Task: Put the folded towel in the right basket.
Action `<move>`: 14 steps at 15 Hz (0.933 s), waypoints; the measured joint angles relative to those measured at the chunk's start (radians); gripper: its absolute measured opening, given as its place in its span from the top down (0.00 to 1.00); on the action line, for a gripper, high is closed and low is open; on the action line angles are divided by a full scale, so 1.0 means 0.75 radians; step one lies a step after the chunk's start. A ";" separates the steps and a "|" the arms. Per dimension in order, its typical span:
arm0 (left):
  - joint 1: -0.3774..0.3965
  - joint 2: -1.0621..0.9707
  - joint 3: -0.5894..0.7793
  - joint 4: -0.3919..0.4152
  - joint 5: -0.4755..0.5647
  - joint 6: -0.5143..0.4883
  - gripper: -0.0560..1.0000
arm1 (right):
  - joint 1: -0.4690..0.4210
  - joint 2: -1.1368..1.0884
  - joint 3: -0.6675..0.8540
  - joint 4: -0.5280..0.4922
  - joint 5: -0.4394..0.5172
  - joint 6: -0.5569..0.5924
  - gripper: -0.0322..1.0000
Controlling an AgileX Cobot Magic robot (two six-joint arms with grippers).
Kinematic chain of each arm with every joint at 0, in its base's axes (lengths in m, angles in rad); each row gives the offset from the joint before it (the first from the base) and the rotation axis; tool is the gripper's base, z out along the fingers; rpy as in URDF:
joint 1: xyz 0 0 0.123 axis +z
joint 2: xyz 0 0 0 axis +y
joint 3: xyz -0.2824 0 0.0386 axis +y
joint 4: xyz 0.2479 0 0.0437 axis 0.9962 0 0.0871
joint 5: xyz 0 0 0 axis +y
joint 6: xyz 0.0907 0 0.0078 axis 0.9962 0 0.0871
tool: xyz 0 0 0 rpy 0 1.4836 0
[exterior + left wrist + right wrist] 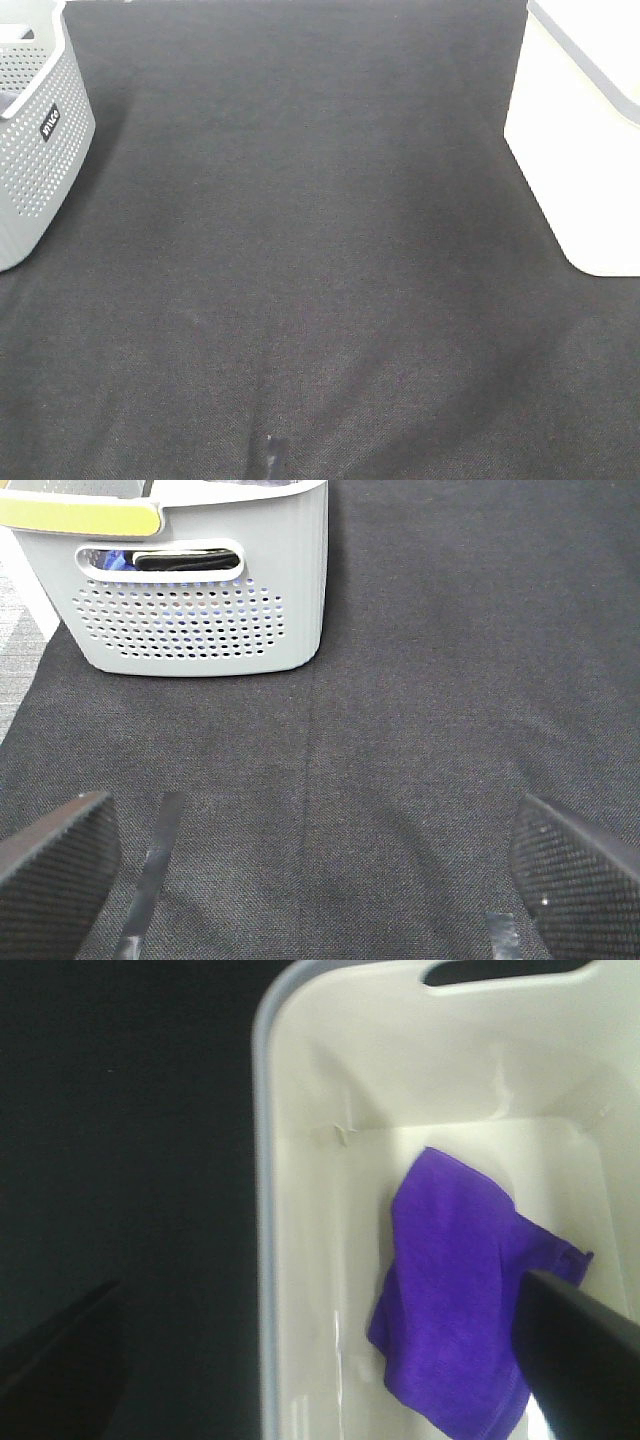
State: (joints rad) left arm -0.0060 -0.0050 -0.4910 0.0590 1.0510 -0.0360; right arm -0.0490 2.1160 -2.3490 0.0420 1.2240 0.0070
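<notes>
Hanging over the right basket (300, 1260), the right pincer (320, 1360) is released, its jaws wide apart and grasping nothing. The folded towel (460, 1310), purple, lies on the basket floor. The left pincer (320, 865) is also released, above the black fabric worktop (320, 250), near the perforated grey basket (200, 610).

Black jaws with a fine woven, carbon-like texture — blunt, rounded tips — on the left gripper (318, 865).
</notes>
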 joint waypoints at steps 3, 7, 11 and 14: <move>0.000 0.000 0.000 0.000 0.000 0.000 0.01 | 0.048 -0.207 0.199 -0.035 -0.008 0.017 0.04; 0.000 0.000 0.000 0.000 0.000 0.000 0.01 | 0.048 -0.895 0.984 -0.089 -0.011 -0.009 0.04; 0.000 0.000 0.000 0.000 0.000 0.000 0.01 | 0.048 -1.829 1.880 -0.084 -0.156 -0.019 0.04; 0.000 0.000 0.000 0.000 0.000 0.000 0.01 | 0.048 -2.355 2.209 -0.073 -0.208 -0.032 0.04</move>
State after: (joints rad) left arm -0.0060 -0.0050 -0.4910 0.0590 1.0510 -0.0360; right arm -0.0130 0.3500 -0.6920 -0.0130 1.0680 -0.0170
